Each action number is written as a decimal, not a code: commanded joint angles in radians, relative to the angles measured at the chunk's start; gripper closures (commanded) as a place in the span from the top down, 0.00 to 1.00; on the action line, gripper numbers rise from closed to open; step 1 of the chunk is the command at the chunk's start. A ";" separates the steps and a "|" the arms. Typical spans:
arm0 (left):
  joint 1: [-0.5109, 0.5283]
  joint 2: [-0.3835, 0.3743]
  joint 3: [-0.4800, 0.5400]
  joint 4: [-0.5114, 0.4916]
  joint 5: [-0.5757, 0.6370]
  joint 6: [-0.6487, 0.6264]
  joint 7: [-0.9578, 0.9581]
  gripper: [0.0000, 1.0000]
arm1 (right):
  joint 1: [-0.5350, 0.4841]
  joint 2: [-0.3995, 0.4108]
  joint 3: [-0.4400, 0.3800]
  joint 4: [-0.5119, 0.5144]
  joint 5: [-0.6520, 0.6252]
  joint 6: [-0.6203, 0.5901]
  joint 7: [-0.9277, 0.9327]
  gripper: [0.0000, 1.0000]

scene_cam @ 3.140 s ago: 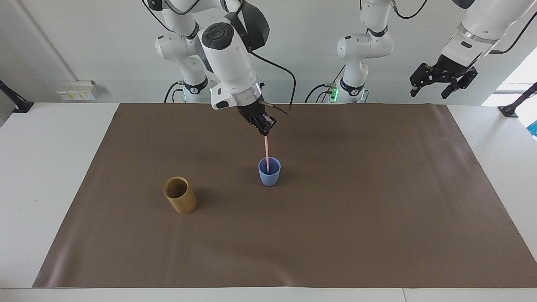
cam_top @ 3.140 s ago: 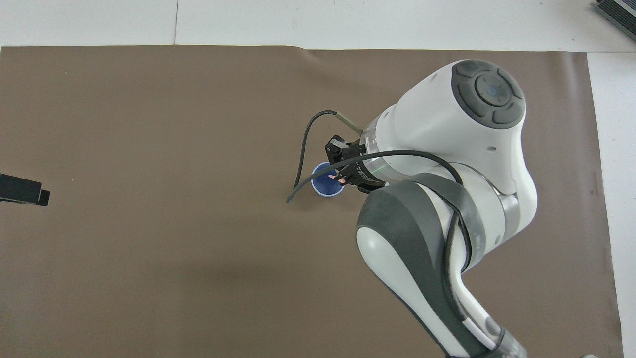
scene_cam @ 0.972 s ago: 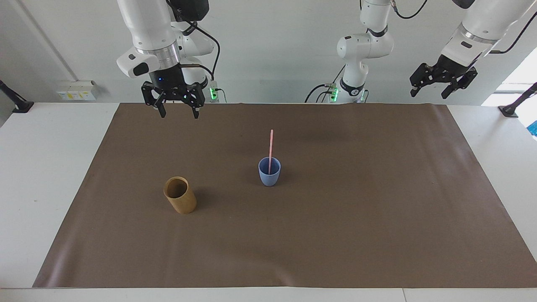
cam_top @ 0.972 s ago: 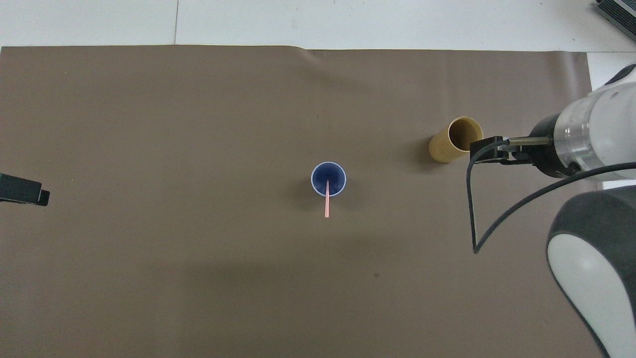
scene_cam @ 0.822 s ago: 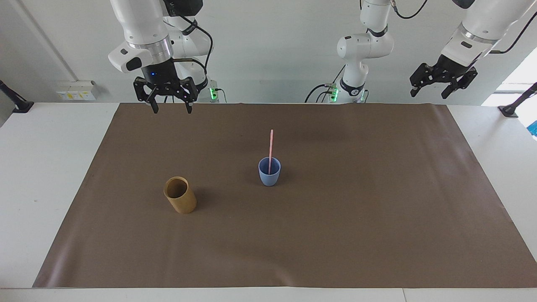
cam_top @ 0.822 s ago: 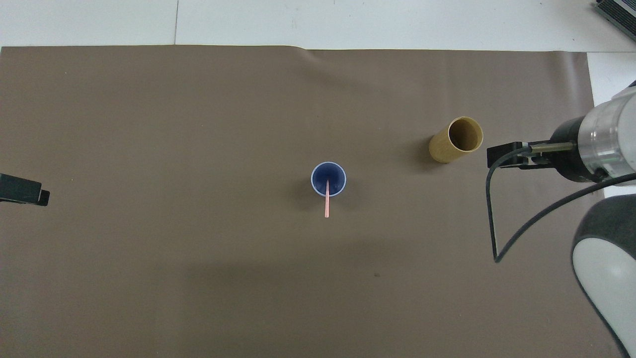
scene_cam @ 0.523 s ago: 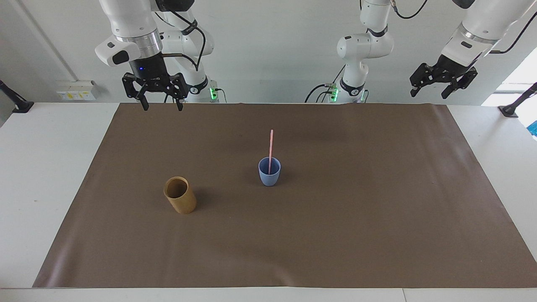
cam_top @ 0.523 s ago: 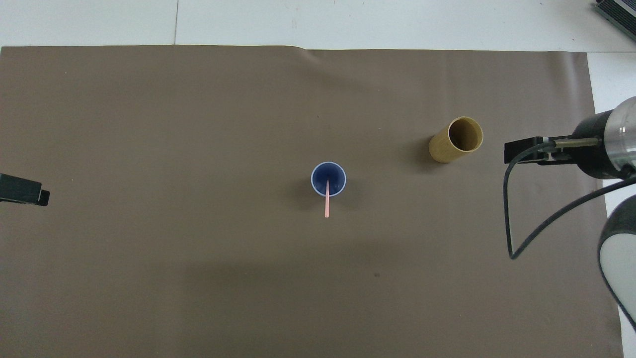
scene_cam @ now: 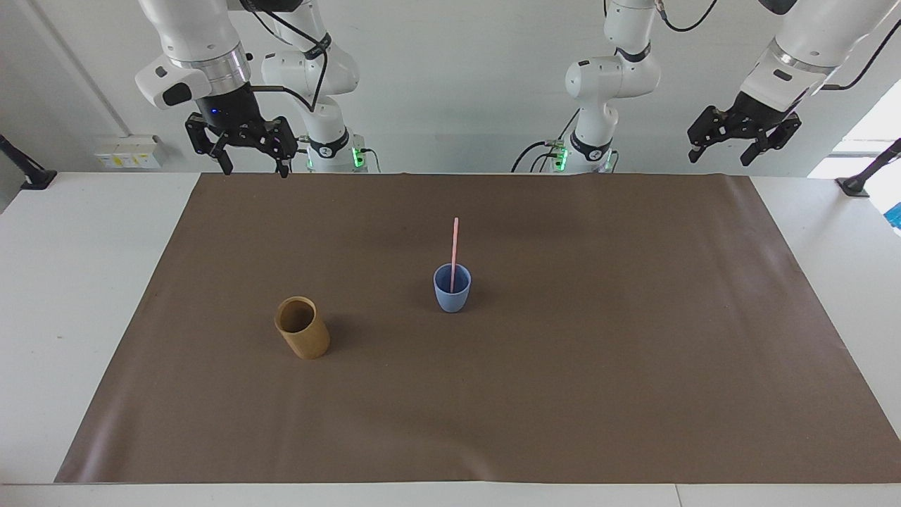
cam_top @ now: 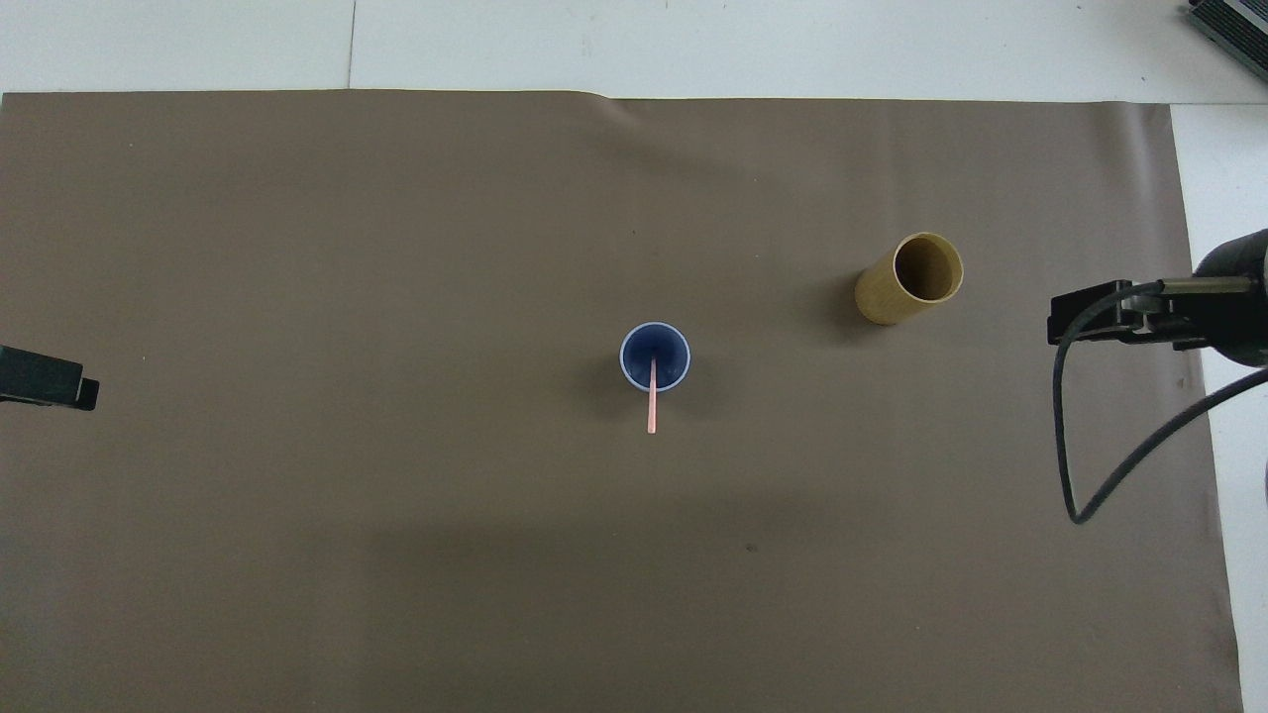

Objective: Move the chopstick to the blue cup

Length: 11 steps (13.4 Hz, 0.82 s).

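Note:
The pale pink chopstick (scene_cam: 455, 246) stands in the blue cup (scene_cam: 452, 297) in the middle of the brown mat and leans on the rim nearest the robots. Both also show in the overhead view, the chopstick (cam_top: 652, 408) and the cup (cam_top: 670, 355). My right gripper (scene_cam: 255, 171) is open and empty, raised over the mat's edge at the right arm's end; it shows in the overhead view (cam_top: 1090, 315). My left gripper (scene_cam: 719, 158) is open and empty, and waits raised at the left arm's end (cam_top: 45, 378).
A tan-brown cylindrical holder (scene_cam: 303, 329) stands on the mat (scene_cam: 563, 394) toward the right arm's end, a little farther from the robots than the blue cup; it shows in the overhead view (cam_top: 906, 282). White table borders the mat.
My right gripper has let go of the chopstick, opened, risen and drawn back toward the right arm's end. The chopstick stays in the blue cup. The left arm has not moved.

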State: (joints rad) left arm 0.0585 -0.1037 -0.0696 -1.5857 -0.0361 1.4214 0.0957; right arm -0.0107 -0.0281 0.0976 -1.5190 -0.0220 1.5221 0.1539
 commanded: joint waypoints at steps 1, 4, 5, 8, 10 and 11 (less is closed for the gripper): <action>0.007 0.002 -0.001 0.019 -0.011 -0.021 -0.008 1.00 | -0.029 0.020 0.007 0.033 -0.001 -0.026 -0.013 1.00; 0.007 0.004 0.001 0.024 -0.005 -0.012 -0.007 1.00 | -0.035 -0.006 0.008 -0.006 0.005 -0.026 -0.013 1.00; 0.009 0.004 0.001 0.023 -0.004 -0.013 -0.007 1.00 | -0.035 -0.007 0.008 -0.010 0.005 -0.025 -0.013 1.00; 0.007 0.002 0.001 0.021 0.008 -0.027 -0.008 1.00 | -0.034 -0.010 0.010 -0.012 0.005 -0.028 -0.013 1.00; 0.007 0.002 0.001 0.018 0.010 -0.025 -0.008 1.00 | -0.035 -0.010 0.010 -0.013 0.007 -0.025 -0.011 1.00; 0.007 -0.001 0.001 0.016 0.010 -0.032 -0.008 1.00 | -0.034 -0.010 0.008 -0.015 0.008 -0.022 -0.010 1.00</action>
State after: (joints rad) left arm 0.0586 -0.1037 -0.0649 -1.5829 -0.0342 1.4165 0.0957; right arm -0.0321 -0.0223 0.0985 -1.5167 -0.0214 1.5006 0.1539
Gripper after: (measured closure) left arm 0.000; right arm 0.000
